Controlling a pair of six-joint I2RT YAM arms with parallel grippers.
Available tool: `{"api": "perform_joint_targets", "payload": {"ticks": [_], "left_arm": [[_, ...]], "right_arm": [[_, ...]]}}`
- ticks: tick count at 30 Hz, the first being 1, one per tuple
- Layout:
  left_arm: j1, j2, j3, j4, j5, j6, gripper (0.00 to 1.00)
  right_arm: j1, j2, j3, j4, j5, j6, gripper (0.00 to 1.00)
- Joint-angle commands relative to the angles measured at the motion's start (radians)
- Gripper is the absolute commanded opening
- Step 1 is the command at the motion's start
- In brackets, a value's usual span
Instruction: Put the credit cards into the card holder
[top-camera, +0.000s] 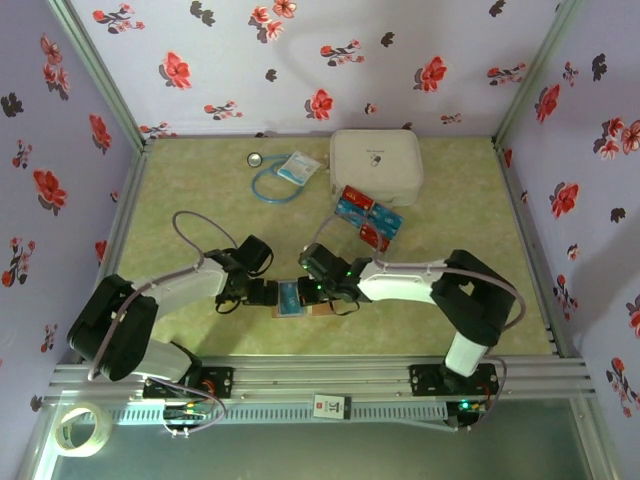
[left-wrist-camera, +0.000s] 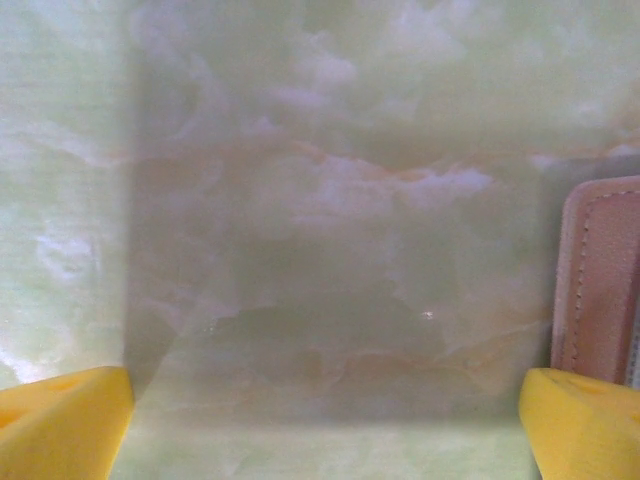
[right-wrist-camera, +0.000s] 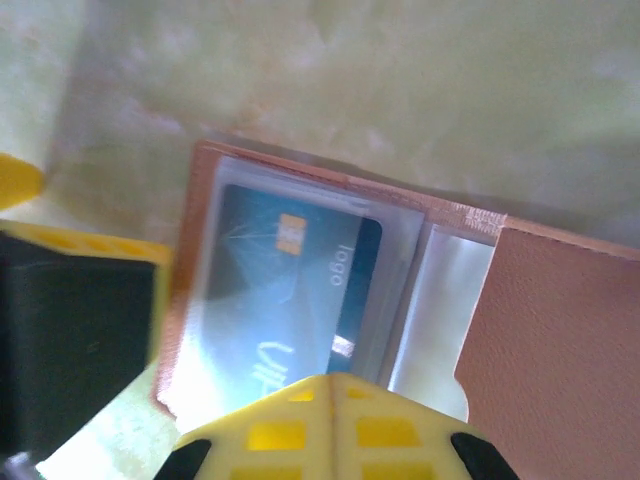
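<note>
The pinkish-brown card holder (top-camera: 298, 312) lies open near the table's front edge, between the two grippers. A blue credit card (right-wrist-camera: 290, 280) sits under its clear sleeve, and its flap (right-wrist-camera: 560, 330) is folded out to the right. My right gripper (right-wrist-camera: 332, 385) is shut, its yellow tips meeting over the near edge of that card. The left gripper (left-wrist-camera: 320, 440) is open wide over bare table, with the card holder's stitched edge (left-wrist-camera: 600, 280) just beyond its right finger. Several red and blue credit cards (top-camera: 368, 218) lie loose farther back.
A white rounded zip case (top-camera: 375, 165) stands at the back behind the loose cards. A blue cord (top-camera: 272, 185), a small packet (top-camera: 297, 167) and a round disc (top-camera: 256, 158) lie at the back left. A tape roll (top-camera: 80, 425) rests below the rail.
</note>
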Motion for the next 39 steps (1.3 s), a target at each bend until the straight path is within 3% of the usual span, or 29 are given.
{"api": "perform_joint_targets", "payload": {"ticks": [1, 9, 16, 20, 26, 30, 39], "left_arm": [[0.013, -0.058, 0.020, -0.014, -0.029, 0.000, 1.00], [0.016, -0.166, 0.006, 0.072, 0.071, 0.018, 1.00], [-0.005, -0.167, -0.028, 0.180, 0.181, -0.003, 1.00], [-0.023, -0.149, -0.044, 0.218, 0.199, -0.028, 1.00], [-0.040, -0.116, -0.066, 0.260, 0.218, -0.050, 1.00], [-0.050, -0.084, -0.073, 0.290, 0.231, -0.055, 1.00], [-0.081, -0.016, -0.072, 0.369, 0.258, -0.070, 1.00]], "right_arm": [[-0.020, -0.112, -0.026, -0.056, 0.057, -0.011, 0.06], [-0.131, -0.320, -0.169, -0.129, 0.124, -0.013, 0.37], [-0.182, -0.357, -0.241, -0.132, 0.124, -0.011, 0.43], [-0.184, -0.314, -0.253, -0.099, 0.114, -0.007, 0.37], [-0.184, -0.267, -0.264, -0.061, 0.100, -0.005, 0.10], [-0.183, -0.268, -0.275, -0.048, 0.093, 0.001, 0.01], [-0.183, -0.267, -0.280, -0.032, 0.084, 0.010, 0.00]]}}
